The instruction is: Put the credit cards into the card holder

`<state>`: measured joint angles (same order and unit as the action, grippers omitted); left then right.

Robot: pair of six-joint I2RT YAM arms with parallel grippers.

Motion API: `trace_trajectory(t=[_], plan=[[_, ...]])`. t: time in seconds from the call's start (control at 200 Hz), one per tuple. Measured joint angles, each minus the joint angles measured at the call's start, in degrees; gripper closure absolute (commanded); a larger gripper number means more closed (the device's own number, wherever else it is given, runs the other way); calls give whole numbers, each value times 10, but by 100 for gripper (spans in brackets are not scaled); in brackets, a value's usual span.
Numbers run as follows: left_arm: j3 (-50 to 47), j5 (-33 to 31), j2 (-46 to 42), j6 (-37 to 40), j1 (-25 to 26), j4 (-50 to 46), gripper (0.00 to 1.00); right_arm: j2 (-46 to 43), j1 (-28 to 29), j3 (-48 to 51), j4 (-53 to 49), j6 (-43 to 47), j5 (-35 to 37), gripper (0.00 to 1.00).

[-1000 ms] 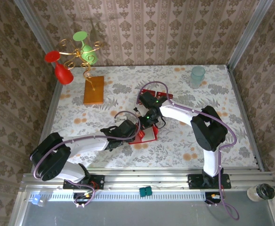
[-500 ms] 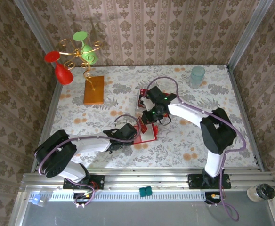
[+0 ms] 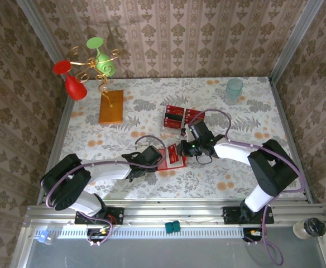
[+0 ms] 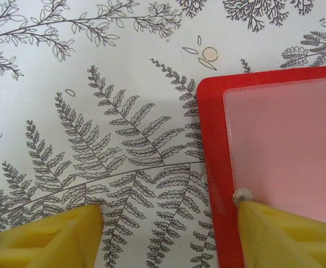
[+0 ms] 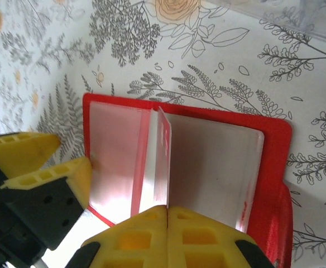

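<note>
Tablecloth point(image 3: 219, 174) with fern print carries the card holder point(image 3: 173, 162), open at 6 o'clock of centre: bright red, round-cornered, frosted pockets inside. Left gripper point(image 4: 168, 223) stands half spread and holds nothing, one pad point(image 4: 274, 234) on the holder's 9 o'clock edge. Right gripper point(image 5: 167, 209) is clamped tight on one credit card point(image 5: 163, 162), edgewise over the pockets. Other credit cards point(image 3: 174, 116) sit in a clear rack at 12 o'clock.

The card holder point(image 4: 212, 167) has a fuzzy, matt red skin that looks like felt. Its inner pocket point(image 4: 286, 151) is frosted clear film, which catches glossy glare in the right wrist view. The credit card point(image 5: 164, 137) is thin, stiff and shiny — red plastic. The desk point(image 4: 96, 84) wears a matt printed covering. The jaws of the left gripper point(image 4: 168, 218) and right gripper point(image 5: 167, 209) are matt yellow plastic, faintly ridged.
</note>
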<state>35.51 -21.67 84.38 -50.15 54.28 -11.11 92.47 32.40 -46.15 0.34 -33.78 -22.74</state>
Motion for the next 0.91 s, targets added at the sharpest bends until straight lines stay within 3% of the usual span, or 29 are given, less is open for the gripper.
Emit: trace_trajectory(t=[0.365,0.905], plan=[[0,0,0,0,0,-1,34,5,0,61,165,-78,0,100],[0,0,0,0,0,-2,35,48,0,74,239,-113,-12,100]])
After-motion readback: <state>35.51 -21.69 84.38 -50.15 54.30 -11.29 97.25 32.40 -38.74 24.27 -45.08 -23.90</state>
